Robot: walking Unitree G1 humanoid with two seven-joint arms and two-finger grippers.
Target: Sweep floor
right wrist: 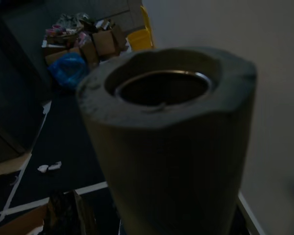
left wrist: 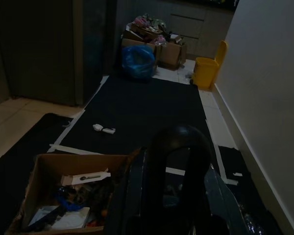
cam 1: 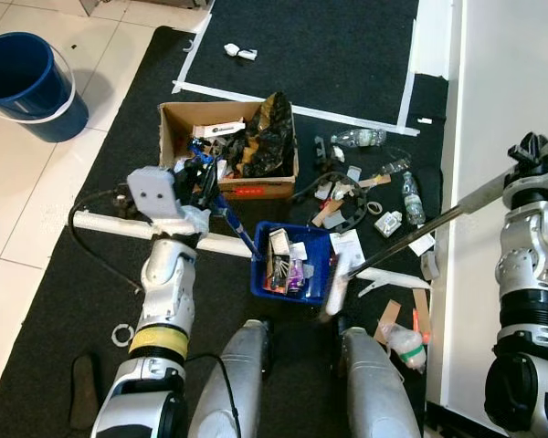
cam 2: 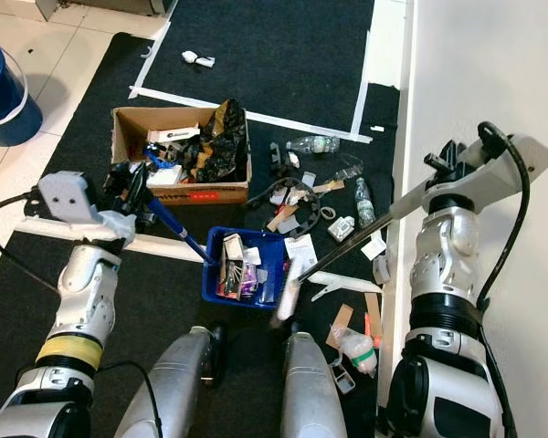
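The mat (cam 1: 64,301) on the floor is black, marked with white tape lines (cam 1: 256,96), and the floor tiles (cam 1: 18,196) beside it are cream. A dark blue bucket (cam 1: 27,82) has a white band. The dustpan (cam 1: 292,265) is bright blue; its handle (cam 1: 228,219) is blue too. The cardboard box (cam 1: 228,137) is brown, with a black bag (cam 1: 265,137) inside. The broom stick (cam 1: 420,224) is grey. In the left wrist view, a bin (left wrist: 206,72) is yellow and a bag (left wrist: 137,62) blue.

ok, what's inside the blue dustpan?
The blue dustpan holds swept-up litter: a cardboard scrap, white paper pieces, a purple wrapper. Anything beneath that pile is covered.
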